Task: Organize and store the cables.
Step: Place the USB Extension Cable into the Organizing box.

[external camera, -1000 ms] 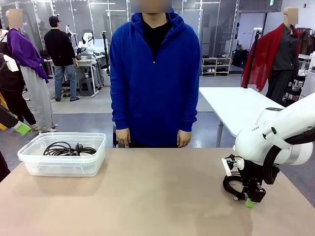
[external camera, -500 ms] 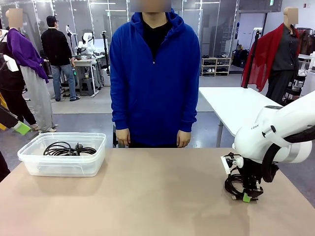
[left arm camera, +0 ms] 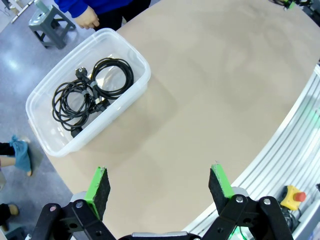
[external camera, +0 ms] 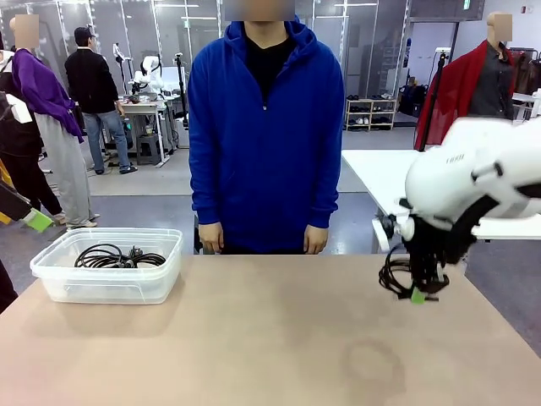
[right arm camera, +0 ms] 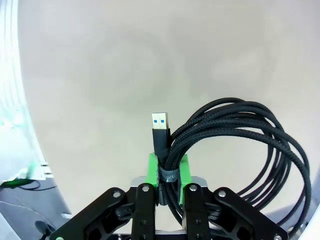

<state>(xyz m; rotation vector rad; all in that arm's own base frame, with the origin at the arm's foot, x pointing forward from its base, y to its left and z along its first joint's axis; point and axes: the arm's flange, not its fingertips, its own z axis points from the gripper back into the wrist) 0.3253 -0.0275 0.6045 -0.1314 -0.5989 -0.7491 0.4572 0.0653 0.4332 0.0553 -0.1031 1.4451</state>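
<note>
The right gripper has its green-padded fingers pressed together on a coiled black braided cable with a USB plug. In the front view this bundle hangs from the right gripper above the beige table. The left gripper has its fingers spread wide and holds nothing. Other black coiled cables lie inside the clear plastic box.

Behind the tan table you face a grey-floored workshop: glass partitions line the back wall, a white table stands at right, a low shelf rack sits beyond it, and a cluttered workbench stands at left.
</note>
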